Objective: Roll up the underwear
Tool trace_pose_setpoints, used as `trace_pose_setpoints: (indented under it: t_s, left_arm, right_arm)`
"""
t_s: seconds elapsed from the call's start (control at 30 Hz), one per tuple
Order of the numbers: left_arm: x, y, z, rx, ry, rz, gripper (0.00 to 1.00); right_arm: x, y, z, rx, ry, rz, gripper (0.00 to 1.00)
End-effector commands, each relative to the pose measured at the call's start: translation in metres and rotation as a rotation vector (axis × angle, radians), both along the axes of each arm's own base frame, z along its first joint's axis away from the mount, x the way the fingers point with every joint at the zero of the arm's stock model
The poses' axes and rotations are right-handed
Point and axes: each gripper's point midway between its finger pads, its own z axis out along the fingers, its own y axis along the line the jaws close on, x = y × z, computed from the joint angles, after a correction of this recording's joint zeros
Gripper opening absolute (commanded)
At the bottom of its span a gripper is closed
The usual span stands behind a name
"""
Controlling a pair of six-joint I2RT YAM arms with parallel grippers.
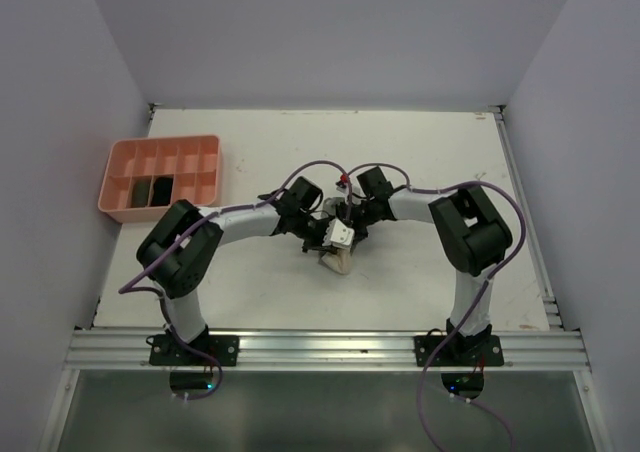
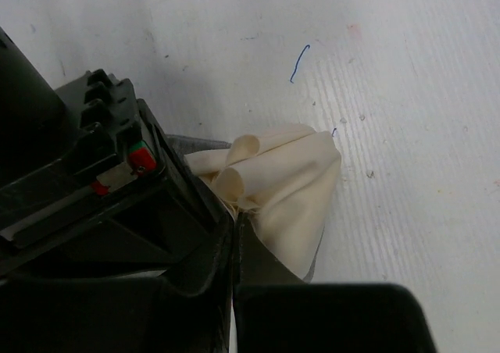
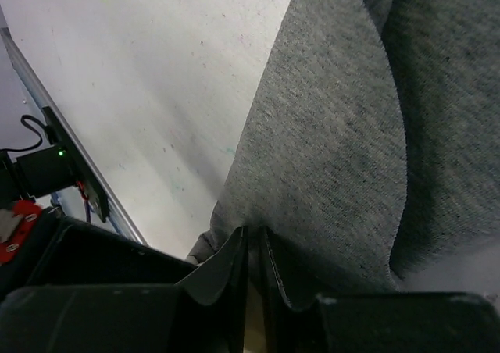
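- Cream underwear (image 2: 293, 185) sits bunched at the tips of the left gripper (image 2: 237, 240), pinched in its closed jaws.
- Narrow-jawed, the right gripper (image 3: 254, 251) nips grey-looking cloth directly ahead, probably the same garment.
- Likely mid-roll; the next move calls for turning the fold over without letting it slip.

White table (image 1: 420, 162) is enclosed on three sides by plain pale lilac walls (image 1: 330, 32). An aluminium rail (image 1: 330, 350) is fitted along the near edge. Lighting is even.
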Motion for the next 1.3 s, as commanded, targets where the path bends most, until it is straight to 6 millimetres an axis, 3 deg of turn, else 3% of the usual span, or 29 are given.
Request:
trace_pose_setpoints:
  t_s: [0.0,0.13,0.3,0.5,0.6,0.7,0.9,1.27]
  left_arm:
    - [0.01,0.001,-0.003,0.021,0.051,0.055,0.0]
    - [0.01,0.004,-0.006,0.036,0.079,0.073,0.0]
    - [0.017,0.007,0.005,0.012,0.102,0.126,0.0]
    - [0.022,0.001,0.021,-0.023,0.102,0.142,0.0]
    - [0.026,0.0,0.012,0.006,0.126,0.159,0.0]
    - [0.031,0.001,-0.005,0.047,0.148,0.186,0.0]
    - [0.037,0.002,-0.02,0.095,0.2,0.244,0.0]
    - [0.045,0.014,-0.027,0.13,0.266,0.324,0.0]
  right_arm:
    - [0.006,-0.008,0.005,-0.051,-0.046,-0.008,0.17]
    - [0.033,-0.02,0.027,-0.089,-0.125,-0.084,0.26]
    - [0.055,-0.024,0.064,-0.056,-0.203,-0.141,0.31]
    - [0.059,-0.019,0.094,-0.012,-0.234,-0.15,0.31]
    - [0.059,-0.021,0.116,0.012,-0.264,-0.173,0.29]
    - [0.045,-0.024,0.127,0.036,-0.254,-0.18,0.24]
    - [0.016,-0.031,0.113,0.05,-0.166,-0.222,0.16]
    - [-0.011,-0.023,0.102,0.041,-0.11,-0.181,0.11]
